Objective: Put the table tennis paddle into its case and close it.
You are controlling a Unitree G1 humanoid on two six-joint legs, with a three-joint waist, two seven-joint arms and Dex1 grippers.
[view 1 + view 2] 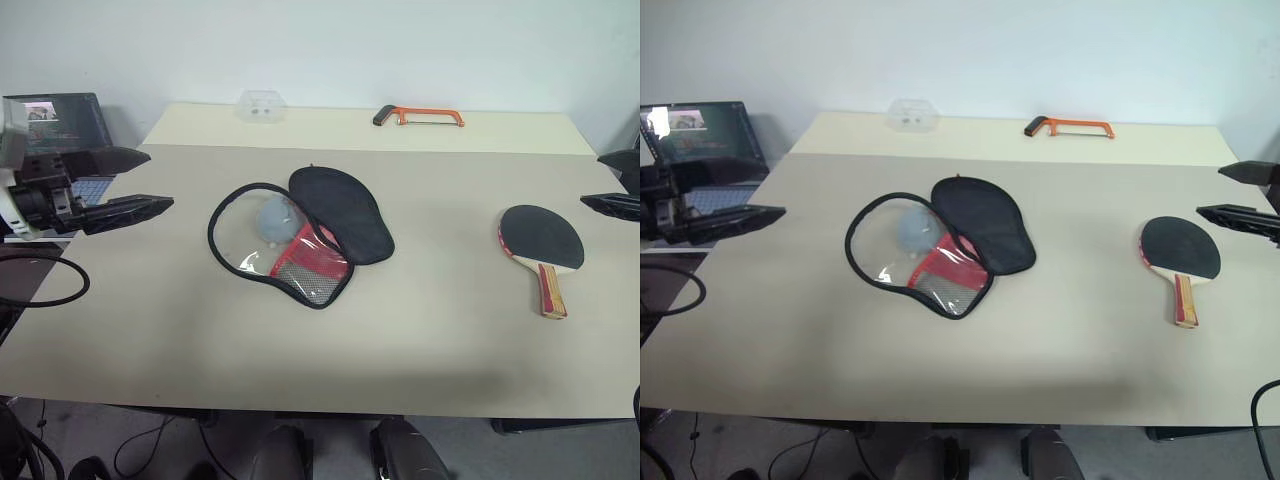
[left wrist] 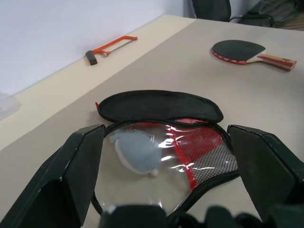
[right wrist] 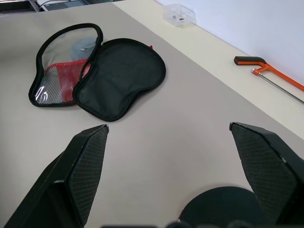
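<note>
While unzipped, case (image 1: pixel 300 240) with grey charm (image 1: pixel 275 218) inside; left gripper (image 1: pixel 125 185), right gripper (image 1: pixel 612 182) wide, empty.

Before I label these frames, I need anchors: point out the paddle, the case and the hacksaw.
paddle (image 1: pixel 541 235), left eye view, on its black rubber face.
case (image 1: pixel 341 212), left eye view, on the opened black fabric flap.
hacksaw (image 1: pixel 1070 124), right eye view, on its orange frame.
</note>
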